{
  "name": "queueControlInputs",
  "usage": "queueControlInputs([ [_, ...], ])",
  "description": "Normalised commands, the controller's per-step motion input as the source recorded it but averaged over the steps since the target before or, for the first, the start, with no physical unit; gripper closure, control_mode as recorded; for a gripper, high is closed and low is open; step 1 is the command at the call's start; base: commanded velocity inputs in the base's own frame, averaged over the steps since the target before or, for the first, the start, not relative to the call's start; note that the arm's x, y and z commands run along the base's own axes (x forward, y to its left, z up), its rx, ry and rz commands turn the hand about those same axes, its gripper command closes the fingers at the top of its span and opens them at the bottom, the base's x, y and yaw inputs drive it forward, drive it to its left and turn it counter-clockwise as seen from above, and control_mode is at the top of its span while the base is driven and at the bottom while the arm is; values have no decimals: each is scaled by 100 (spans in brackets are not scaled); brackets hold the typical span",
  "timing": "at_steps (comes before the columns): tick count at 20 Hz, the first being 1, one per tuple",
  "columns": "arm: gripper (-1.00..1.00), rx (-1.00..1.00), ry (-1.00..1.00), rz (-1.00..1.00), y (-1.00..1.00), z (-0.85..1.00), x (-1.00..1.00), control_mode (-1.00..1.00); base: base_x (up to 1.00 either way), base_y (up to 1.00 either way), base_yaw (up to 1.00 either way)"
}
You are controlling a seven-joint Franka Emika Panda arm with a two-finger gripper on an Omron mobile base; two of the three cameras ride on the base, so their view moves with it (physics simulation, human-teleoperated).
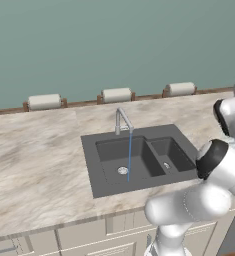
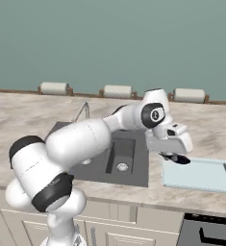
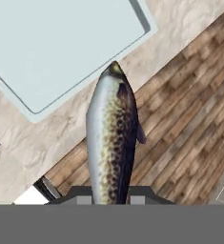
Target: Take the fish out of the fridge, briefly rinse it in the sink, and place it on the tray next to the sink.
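My gripper (image 2: 172, 154) is shut on the fish (image 2: 177, 158), a slim body, dark in the right base view, held just above the left end of the tray (image 2: 201, 176). In the hand view the fish (image 3: 112, 136) is speckled grey-brown and rises from between the fingers of the gripper (image 3: 111, 195), its pointed end reaching past the counter's front edge toward a corner of the pale tray (image 3: 61, 43). The dark double-basin sink (image 1: 111, 172) (image 2: 133, 177) lies left of the tray. A thin blue stream of water (image 1: 129, 155) falls from the silver faucet (image 1: 122, 120) into the larger basin. The fridge is out of view.
Three paper towel rolls (image 1: 116, 94) line the back of the marble counter (image 1: 34, 165) under the green wall. Cream cabinets (image 1: 89, 240) run below the counter. A dark appliance (image 2: 208, 233) sits below the tray. Wooden floor (image 3: 189, 124) lies past the counter edge.
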Motion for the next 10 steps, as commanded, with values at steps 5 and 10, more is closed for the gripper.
queueControlInputs([
  [5, 100, 1, -14, 12, -67, -84, 21, -100, 0, 0, 0],
  [10, 100, 0, -32, 1, -67, -65, 11, -100, 0, 0, 0],
])
